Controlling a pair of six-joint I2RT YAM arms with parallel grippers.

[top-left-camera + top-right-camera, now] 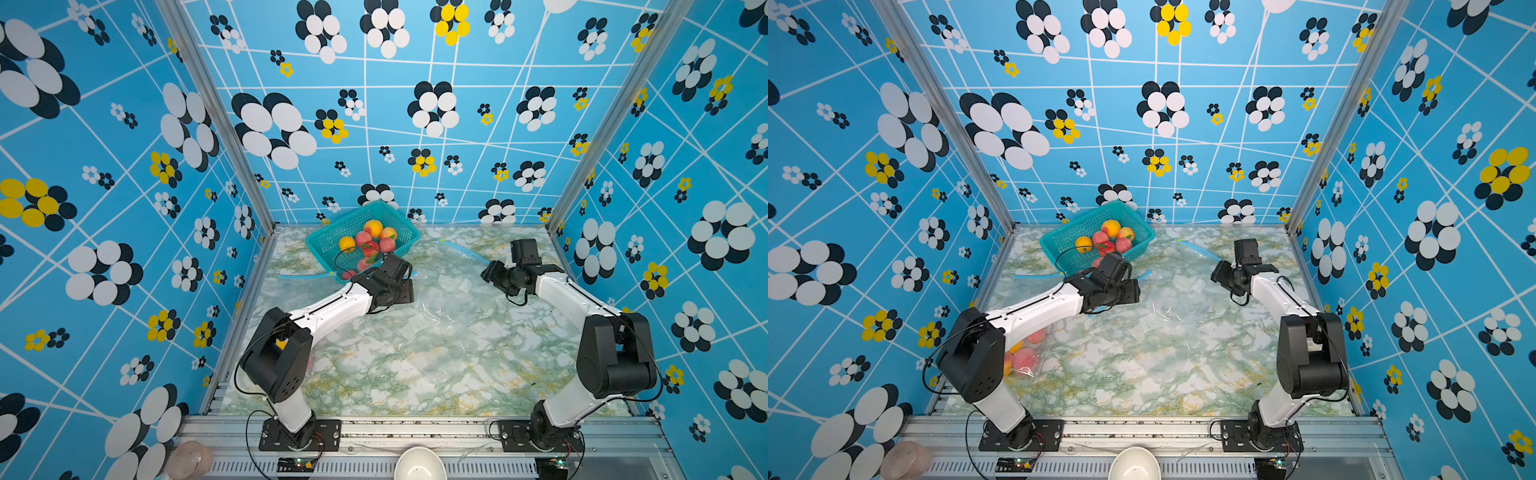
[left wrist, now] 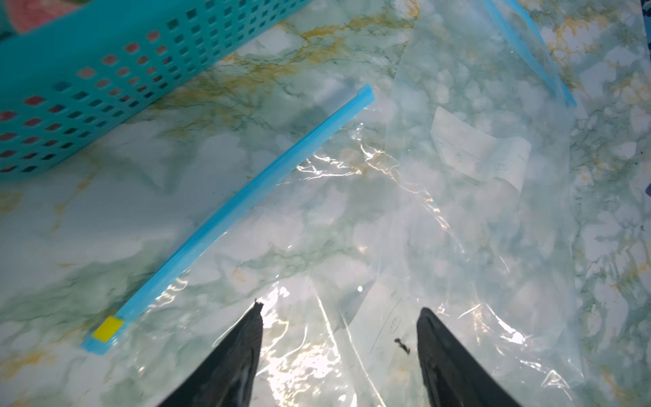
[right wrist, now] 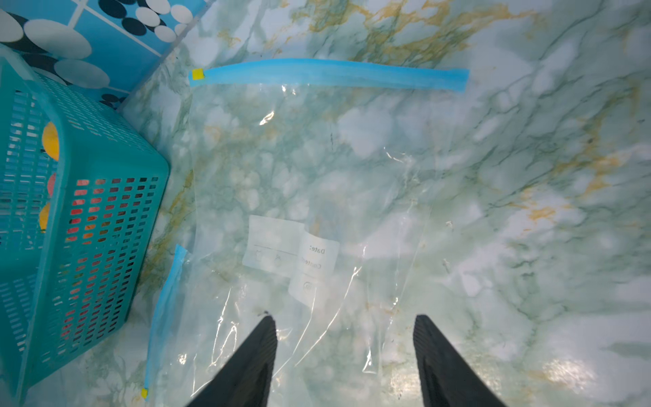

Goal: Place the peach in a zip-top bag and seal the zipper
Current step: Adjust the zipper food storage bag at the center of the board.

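Note:
Several pink peaches [image 1: 363, 239] lie with oranges [image 1: 347, 244] in a teal basket [image 1: 332, 232] at the back of the table. Two clear zip-top bags lie flat and overlapping in front of it. The nearer bag [image 2: 281, 246] has a blue zipper [image 2: 246, 190] with a yellow tab [image 2: 107, 329]. The farther bag [image 3: 317, 169] has its zipper [image 3: 327, 75] toward the back wall. My left gripper [image 2: 341, 310] hangs open over the nearer bag, just in front of the basket. My right gripper [image 3: 345, 317] hangs open over the farther bag. Neither holds anything.
A third clear bag with peaches inside [image 1: 1025, 359] lies under my left arm near the left wall. A white bowl [image 1: 419, 463] and a pink round thing [image 1: 189, 459] sit past the front rail. Patterned walls close in the table on three sides.

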